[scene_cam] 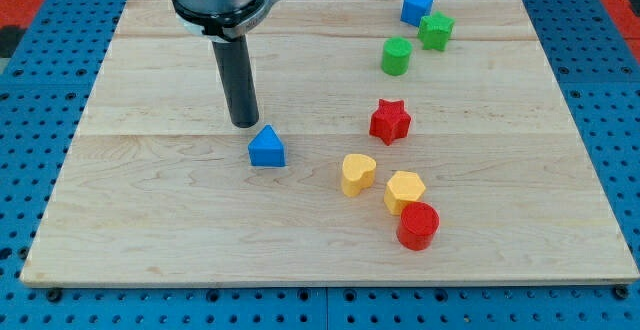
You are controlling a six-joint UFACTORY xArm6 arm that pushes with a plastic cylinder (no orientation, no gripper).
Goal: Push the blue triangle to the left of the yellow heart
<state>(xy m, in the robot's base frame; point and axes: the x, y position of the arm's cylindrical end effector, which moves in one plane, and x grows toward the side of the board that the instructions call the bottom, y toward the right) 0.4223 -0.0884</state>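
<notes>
The pale wooden tabletop (150, 220) lies bare across its left half and along its bottom edge, giving open passage there. My tip (244, 123) stands just beside the small blue triangle block (267, 147), towards the top-left corner from it. Between that triangle and the yellow heart block (357, 173) the wood is free. Past the heart, towards the right edge, a yellow hexagon block (404, 190) touches a red cylinder block (417, 225); a red star block (390, 121) sits near above.

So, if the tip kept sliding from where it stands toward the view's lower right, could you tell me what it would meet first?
Most likely the blue triangle, which sits just to the lower right of my tip. Further along that line lies the yellow heart, though depth is hard to judge.
</notes>
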